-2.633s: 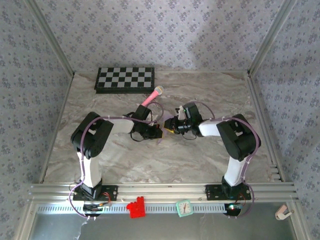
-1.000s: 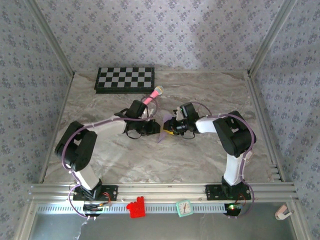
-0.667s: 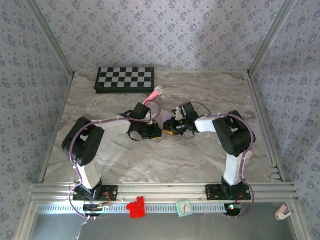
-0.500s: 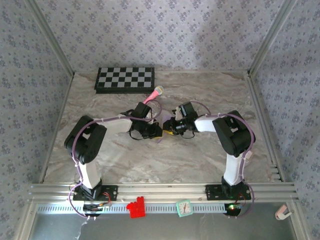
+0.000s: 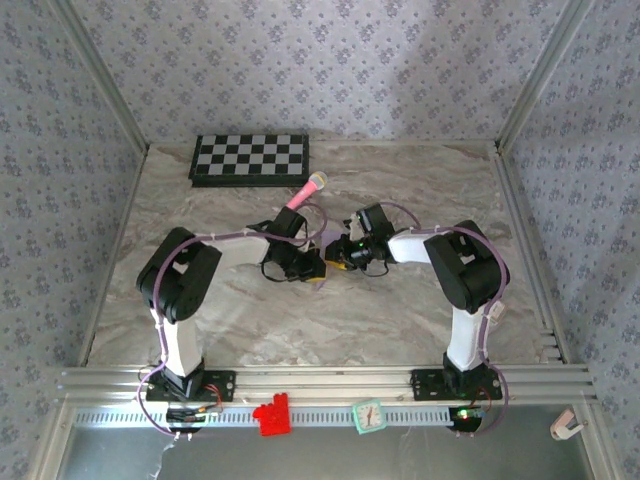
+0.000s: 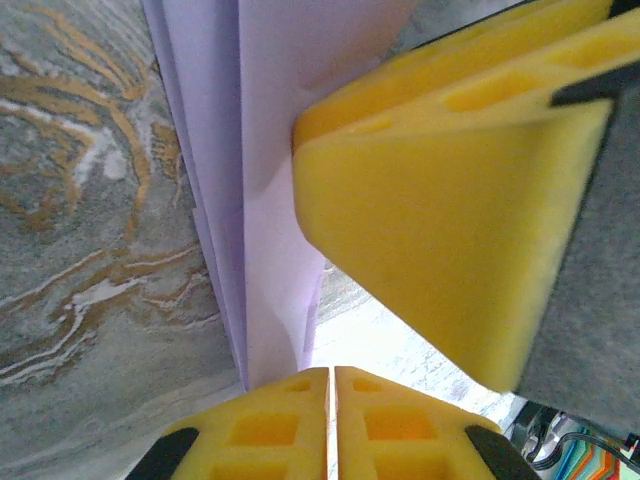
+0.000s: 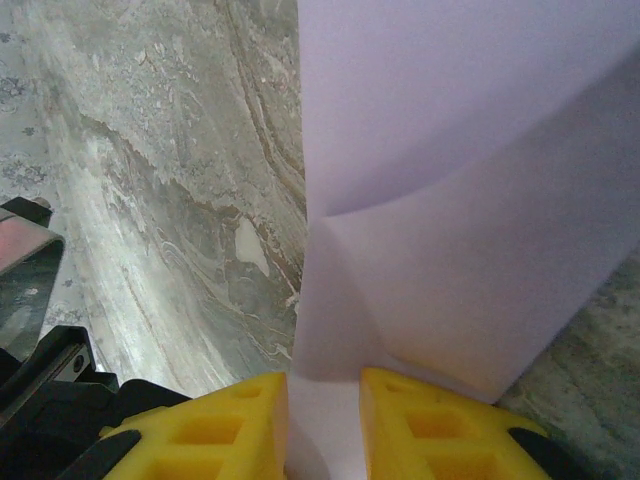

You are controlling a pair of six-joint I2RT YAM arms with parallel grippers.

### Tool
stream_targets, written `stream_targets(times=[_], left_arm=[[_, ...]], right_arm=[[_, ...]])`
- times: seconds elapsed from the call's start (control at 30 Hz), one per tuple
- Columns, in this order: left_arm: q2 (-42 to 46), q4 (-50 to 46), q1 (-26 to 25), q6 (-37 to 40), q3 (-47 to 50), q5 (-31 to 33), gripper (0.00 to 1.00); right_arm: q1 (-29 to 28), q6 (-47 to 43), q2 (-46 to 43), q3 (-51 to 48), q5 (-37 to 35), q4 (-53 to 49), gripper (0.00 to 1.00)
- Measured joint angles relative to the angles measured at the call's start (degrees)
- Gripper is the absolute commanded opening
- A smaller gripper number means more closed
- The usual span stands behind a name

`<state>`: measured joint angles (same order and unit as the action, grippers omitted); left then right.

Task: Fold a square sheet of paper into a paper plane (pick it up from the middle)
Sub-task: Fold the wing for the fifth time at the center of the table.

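Paper (image 7: 460, 200) sits under my right gripper's parted fingers, steadied for creasing; my left gripper (image 6: 332, 388), pads together, meets its folded edge, probably to sharpen it.

A robotics lab test cell is indicated: a left arm (image 5: 180, 285) and a right arm (image 5: 470, 280) are bolted to an aluminium rail (image 5: 320, 378) at the edge of a marble-patterned desk (image 5: 420, 180), which is enclosed by metal framing (image 5: 112, 90) and wallpaper-covered panels (image 5: 330, 70).

Lavender paper (image 7: 450, 150) cut off by wrist views' edges, pink microphone (image 5: 303, 193) half behind left arm (image 5: 235, 245).
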<state>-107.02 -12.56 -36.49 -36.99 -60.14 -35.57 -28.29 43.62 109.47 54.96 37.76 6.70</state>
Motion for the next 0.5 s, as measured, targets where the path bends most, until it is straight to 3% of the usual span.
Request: stream_targets(times=[0.33, 0.5], left_arm=[[0.33, -0.52, -0.37, -0.17, 0.00, 0.07, 0.12], [4.28, -0.92, -0.13, -0.70, 0.42, 0.35, 0.20]], right_arm=[[0.00, 0.02, 0.17, 0.44, 0.02, -0.57, 0.28], [0.00, 0.02, 0.17, 0.44, 0.02, -0.55, 0.28]])
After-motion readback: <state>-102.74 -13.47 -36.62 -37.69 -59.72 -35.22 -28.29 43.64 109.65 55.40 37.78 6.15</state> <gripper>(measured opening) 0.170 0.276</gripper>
